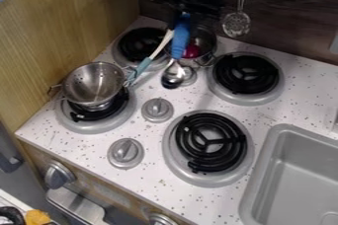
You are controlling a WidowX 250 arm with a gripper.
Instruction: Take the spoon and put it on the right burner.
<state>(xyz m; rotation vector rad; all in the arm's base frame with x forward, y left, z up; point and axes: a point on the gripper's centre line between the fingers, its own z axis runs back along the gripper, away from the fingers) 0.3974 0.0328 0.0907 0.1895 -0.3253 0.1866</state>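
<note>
Spoon (174, 72) glossy metal; its handle (180, 41) plastic; colander (91, 85) shiny metal; side panel (66, 26) wood.

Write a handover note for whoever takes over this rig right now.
Pincer: above the back of the stove, at the top of the spoon's blue handle; whether it has a firm grip, I can't tell.
Spoon: bowl down, between the back burners.
Done: no placement yet.
Left: secure the spoon if needed, then set it on the right burner. Two lie on that side, back and front, so confirm which.
</note>
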